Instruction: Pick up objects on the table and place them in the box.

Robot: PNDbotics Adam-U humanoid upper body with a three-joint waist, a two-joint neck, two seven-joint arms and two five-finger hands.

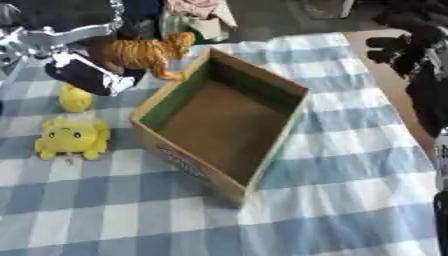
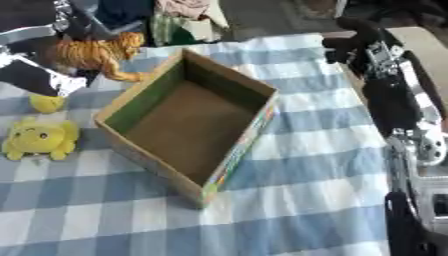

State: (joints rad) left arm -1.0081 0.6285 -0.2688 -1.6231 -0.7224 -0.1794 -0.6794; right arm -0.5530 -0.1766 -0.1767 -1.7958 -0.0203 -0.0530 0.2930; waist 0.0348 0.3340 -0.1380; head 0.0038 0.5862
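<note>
The left hand (image 1: 92, 75) is curled around the toy tiger (image 1: 144, 52), with the open cardboard box (image 1: 282, 127) just beside it.

Only illegible coloured print on the box (image 1: 186, 165) outer side; no readable text.

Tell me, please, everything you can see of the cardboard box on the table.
The cardboard box is an open-topped rectangular carton of brown card, with green on its inner left wall and colourful print on its outer sides. It stands upright and empty on the blue-and-white checked cloth, turned diagonally so one corner points toward the robot. Neither hand touches it. The striped tiger toy hangs near its far-left corner; contact there cannot be told.
</note>
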